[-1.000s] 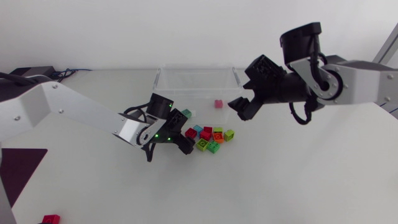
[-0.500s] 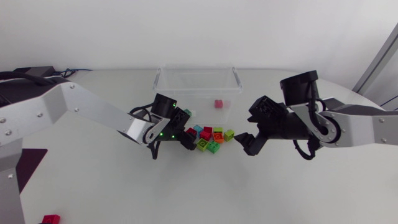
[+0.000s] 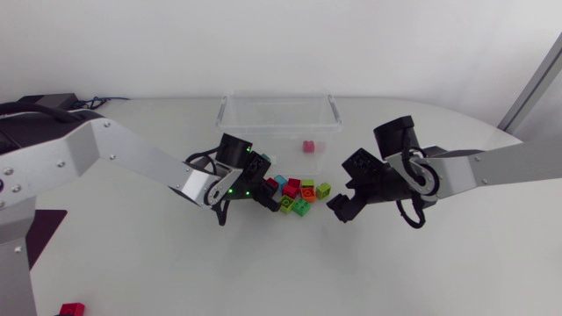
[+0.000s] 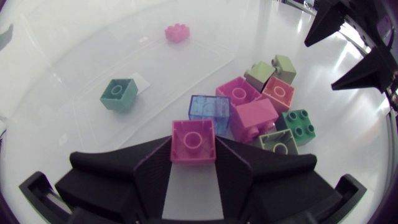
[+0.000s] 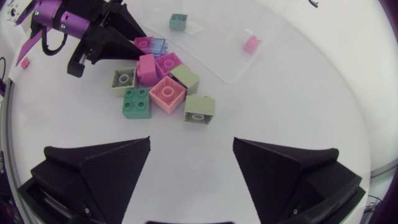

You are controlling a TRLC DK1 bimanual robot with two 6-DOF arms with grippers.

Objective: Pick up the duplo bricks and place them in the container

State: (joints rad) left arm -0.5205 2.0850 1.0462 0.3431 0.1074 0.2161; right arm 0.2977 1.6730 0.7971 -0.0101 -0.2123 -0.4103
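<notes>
Bench: both arms are now over the middle of it, one each side of the brick pile.

Right arm: a second ago it was held high by the container's right end. It has since been swung down and in, and is now low, beside the pile.

Left arm: it has been edged slightly forward into the pile.

Container: it is unmoved behind the pile. One pink brick and one teal brick are seen inside, the same as before.

Right hand: the fingers are spread wide with nothing between them. It is aimed at the pile's near edge, and a green brick is closest ahead.

Left hand: it is clamped on a red brick at the pile's left edge. Both fingers appear to be pressed against its sides. No lift is seen yet.

Pile: the rest is a tight cluster just in front of the container. A teal brick is set apart inside the container, near its front left corner. A stray red brick is left well apart, at the left near corner.

Meaning: the drop-off by the right arm is judged done. The next two pickups are set up, left gripped and right approaching. Most of the task is still to be done.
</notes>
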